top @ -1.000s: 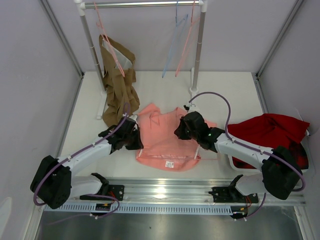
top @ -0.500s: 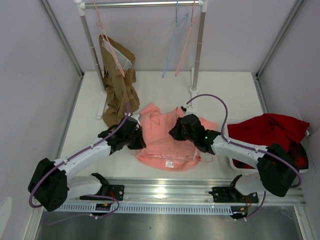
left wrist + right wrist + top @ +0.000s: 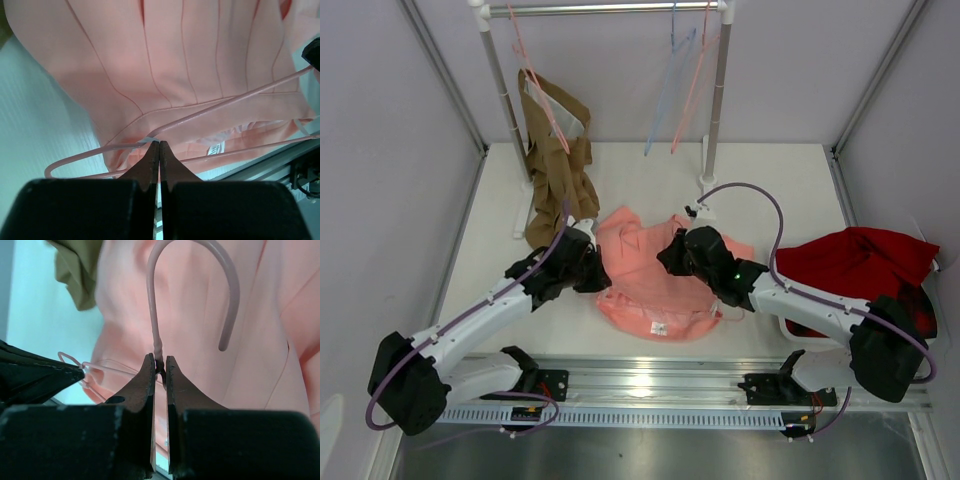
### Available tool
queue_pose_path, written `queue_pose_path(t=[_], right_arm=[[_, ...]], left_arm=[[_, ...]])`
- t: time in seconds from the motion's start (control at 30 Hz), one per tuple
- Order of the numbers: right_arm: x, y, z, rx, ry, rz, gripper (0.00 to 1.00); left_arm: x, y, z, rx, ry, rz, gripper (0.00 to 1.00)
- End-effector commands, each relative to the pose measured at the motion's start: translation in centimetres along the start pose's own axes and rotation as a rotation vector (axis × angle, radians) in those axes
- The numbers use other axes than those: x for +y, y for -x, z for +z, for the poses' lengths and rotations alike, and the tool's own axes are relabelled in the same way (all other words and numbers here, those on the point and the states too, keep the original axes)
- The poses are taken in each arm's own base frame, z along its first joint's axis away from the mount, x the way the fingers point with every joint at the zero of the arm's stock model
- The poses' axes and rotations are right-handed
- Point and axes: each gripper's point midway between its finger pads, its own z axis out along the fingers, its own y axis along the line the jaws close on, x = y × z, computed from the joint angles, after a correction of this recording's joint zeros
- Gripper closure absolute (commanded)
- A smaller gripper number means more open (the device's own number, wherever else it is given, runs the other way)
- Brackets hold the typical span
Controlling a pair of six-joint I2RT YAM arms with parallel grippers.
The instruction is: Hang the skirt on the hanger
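The salmon-pink skirt (image 3: pixel 650 285) lies bunched in the middle of the table, its small white label (image 3: pixel 658 326) near the front hem. In the right wrist view, my right gripper (image 3: pixel 160 360) is shut on the twisted neck of the thin pink hanger (image 3: pixel 152 300), whose hook curves up over the skirt (image 3: pixel 260 340). In the left wrist view, the hanger's wire (image 3: pixel 225 102) crosses the pleated skirt (image 3: pixel 165 55). My left gripper (image 3: pixel 159 143) is shut there, pinching a thin white loop (image 3: pixel 146 140) of the skirt against the wire's shoulder. From above, the left gripper (image 3: pixel 598 278) and right gripper (image 3: pixel 670 258) flank the skirt.
A brown garment (image 3: pixel 556 180) hangs from the rack's left post. Pale blue and pink hangers (image 3: pixel 672 90) hang on the rail beside the right post (image 3: pixel 718 100). A dark red cloth (image 3: pixel 860 265) lies at the right. A metal rail (image 3: pixel 650 382) runs along the front edge.
Both grippers have drawn slightly inward and back with the hanger. The skirt has bunched narrower between them. Both grips are unchanged.
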Motion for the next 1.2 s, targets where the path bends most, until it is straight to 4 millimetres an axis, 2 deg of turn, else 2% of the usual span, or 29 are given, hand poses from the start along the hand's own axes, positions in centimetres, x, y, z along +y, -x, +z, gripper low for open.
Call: queue_pose_path(t=[0.0, 0.1, 0.13, 0.23, 0.37, 0.4, 0.43, 0.5, 0.63, 0.77, 0.9, 1.03, 1.1, 1.13, 1.17], right_arm=[[3.2, 5.4, -1.8, -0.145, 0.057, -0.005, 1.00], [3.4, 6.2, -2.2, -0.165, 0.053, -0.008, 1.00], [2.9, 5.8, -2.1, -0.143, 0.034, -0.022, 1.00], [3.1, 6.0, -2.5, -0.146, 0.035, -0.033, 1.00], [3.4, 7.4, -3.7, -0.176, 0.029, -0.053, 1.00], [3.8, 8.2, -4.1, -0.192, 0.034, -0.055, 1.00], [4.0, 8.6, -4.6, -0.198, 0.037, -0.063, 1.00], [4.4, 9.6, -5.3, -0.217, 0.043, -0.081, 1.00], [6.1, 12.3, -7.4, -0.282, 0.078, -0.099, 1.00], [7.4, 13.9, -8.9, -0.323, 0.118, -0.124, 1.00], [8.3, 15.4, -10.2, -0.360, 0.140, -0.161, 1.00], [9.5, 16.9, -11.7, -0.394, 0.185, -0.221, 1.00], [10.5, 17.5, -12.6, -0.402, 0.228, -0.244, 1.00], [10.8, 17.7, -13.0, -0.408, 0.242, -0.261, 1.00], [11.1, 18.0, -13.4, -0.414, 0.257, -0.269, 1.00]], left_arm=[[-2.2, 2.9, -1.7, -0.089, -0.055, 0.010, 0.99], [-2.9, 3.2, -1.9, -0.091, -0.081, 0.023, 0.99], [-3.0, 3.1, -1.9, -0.086, -0.084, 0.029, 0.99], [-3.5, 3.0, -1.9, -0.087, -0.100, 0.042, 0.97], [-3.7, 3.8, -2.7, -0.127, -0.102, 0.050, 0.95], [-3.8, 4.0, -2.9, -0.137, -0.103, 0.055, 0.94], [-4.0, 4.3, -3.2, -0.149, -0.115, 0.061, 0.88], [-4.7, 5.0, -3.9, -0.181, -0.140, 0.083, 0.87], [-5.9, 6.6, -5.6, -0.242, -0.184, 0.128, 0.77], [-6.8, 8.3, -7.3, -0.302, -0.203, 0.188, 0.71], [-9.1, 11.4, -11.1, -0.422, -0.264, 0.264, 0.65], [-12.4, 16.4, -17.8, -0.611, -0.334, 0.355, 0.50], [-13.2, 17.5, -18.9, -0.644, -0.336, 0.420, 0.46], [-14.5, 18.9, -20.1, -0.675, -0.356, 0.445, 0.44], [-14.9, 19.2, -20.0, -0.675, -0.360, 0.496, 0.43]])
